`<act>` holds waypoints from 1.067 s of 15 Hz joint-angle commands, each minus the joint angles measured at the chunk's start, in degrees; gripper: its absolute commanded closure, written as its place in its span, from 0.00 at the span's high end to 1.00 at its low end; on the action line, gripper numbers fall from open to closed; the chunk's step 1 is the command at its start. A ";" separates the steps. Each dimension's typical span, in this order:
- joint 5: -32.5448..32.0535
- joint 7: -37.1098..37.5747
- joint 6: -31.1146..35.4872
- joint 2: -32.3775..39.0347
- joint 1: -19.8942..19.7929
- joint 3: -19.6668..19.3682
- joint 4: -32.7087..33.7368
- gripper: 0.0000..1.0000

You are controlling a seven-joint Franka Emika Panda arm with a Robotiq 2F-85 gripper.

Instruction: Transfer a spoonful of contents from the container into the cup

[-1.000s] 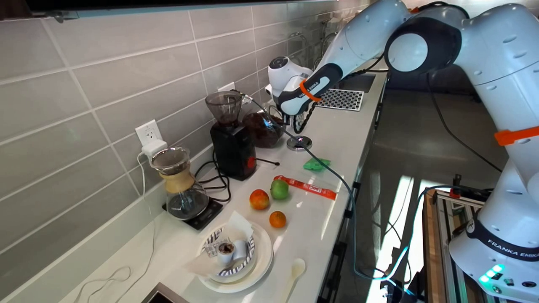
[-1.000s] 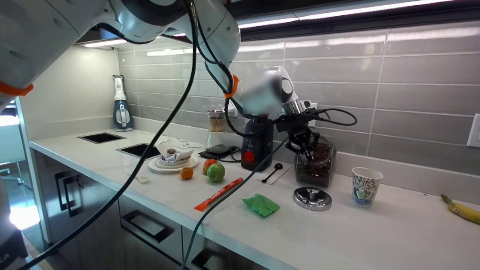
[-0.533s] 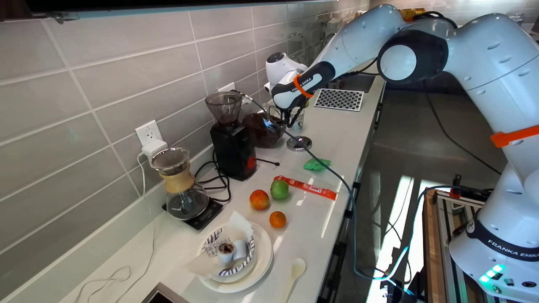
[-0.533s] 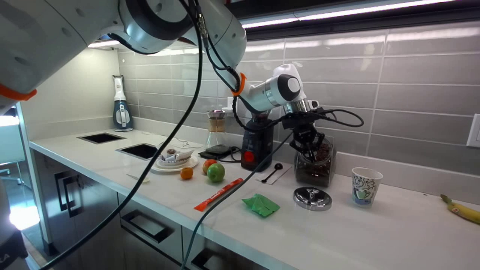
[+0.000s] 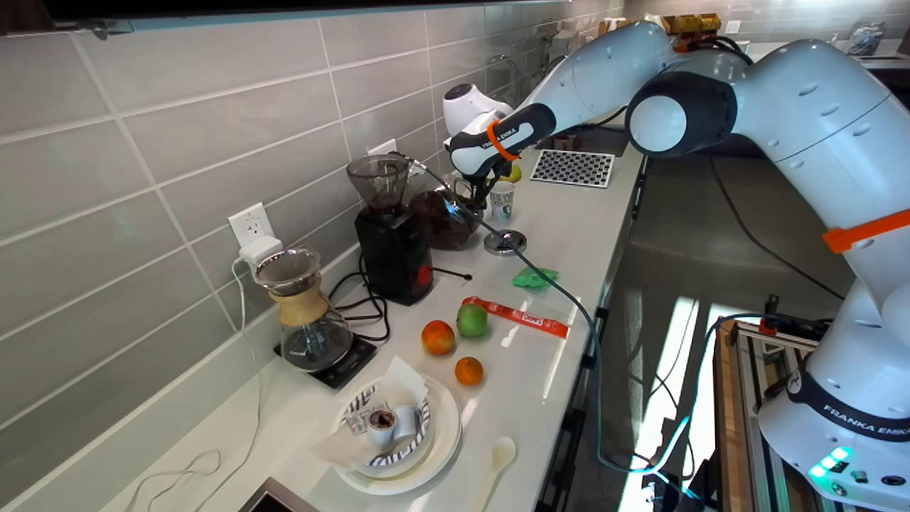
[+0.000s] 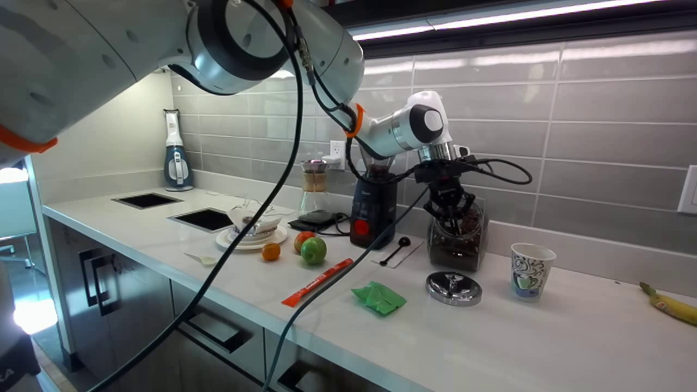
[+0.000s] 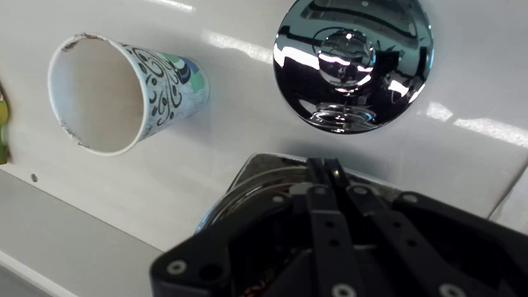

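The gripper (image 7: 324, 163), fingertips clenched together, hangs at the mouth of a dark-filled glass jar (image 6: 454, 255). On the counter (image 6: 523, 348), a paper cup (image 6: 530, 276) stands upright near the jar; a chrome lid (image 6: 453, 289) lies near both.

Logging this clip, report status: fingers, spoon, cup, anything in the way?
Fingers shut, near the jar. Spoon unheld, lying by the grinder. Cup upright. Lid off, not blocking the jar.

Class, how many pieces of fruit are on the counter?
4: green apple, reddish fruit and orange near the plates; banana past the patterned cup. Others may be hidden.
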 commanded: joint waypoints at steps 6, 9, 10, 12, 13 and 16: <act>0.10 -0.07 -2.69 7.23 -0.17 -0.94 8.58 0.01; -0.76 0.03 -1.32 7.94 0.37 -1.25 9.03 0.01; -1.34 0.28 -0.83 7.95 0.75 -1.64 8.63 0.01; -3.31 0.77 0.37 7.48 1.70 -2.32 7.02 0.01; -4.35 0.82 0.85 7.22 2.18 -2.62 6.46 0.01; -8.44 2.10 3.13 6.44 4.05 -4.23 4.52 0.01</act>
